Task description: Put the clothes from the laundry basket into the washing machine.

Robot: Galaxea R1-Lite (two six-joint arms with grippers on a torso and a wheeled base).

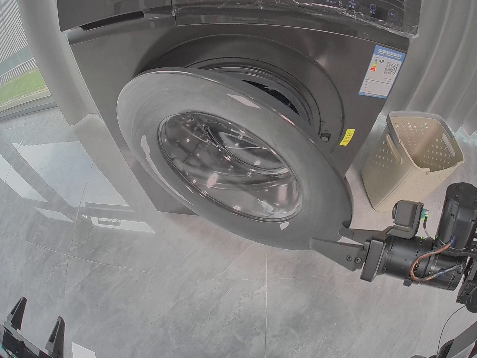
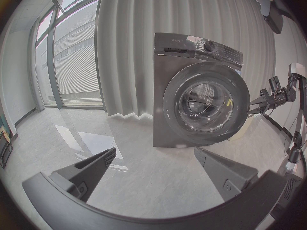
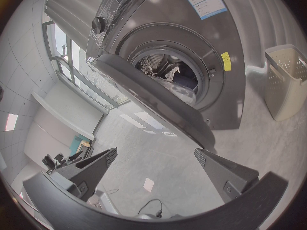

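Left gripper (image 1: 39, 319): low over the grey tiled floor (image 1: 198, 294), well short of the machine, fingers apart, holding nothing.

Right gripper (image 1: 328, 235): fingers apart, empty, just beside the lower right rim of the round dark grey door with glass window (image 1: 228, 165). Contact with the rim cannot be told.

The door stands partly swung out from the dark grey front-loading washing machine (image 1: 308, 60). Judged rigid, smooth and hinged, so best pushed at the rim.

Drum: the right wrist view shows dark blue and white clothes (image 3: 177, 77) lying inside. Judged soft, light and limp; any bunched fold would take a pinch.

Beige perforated plastic laundry basket (image 1: 422, 160): upright on the floor by the machine's right front corner. No clothes show against its inner walls, so loading looks done.
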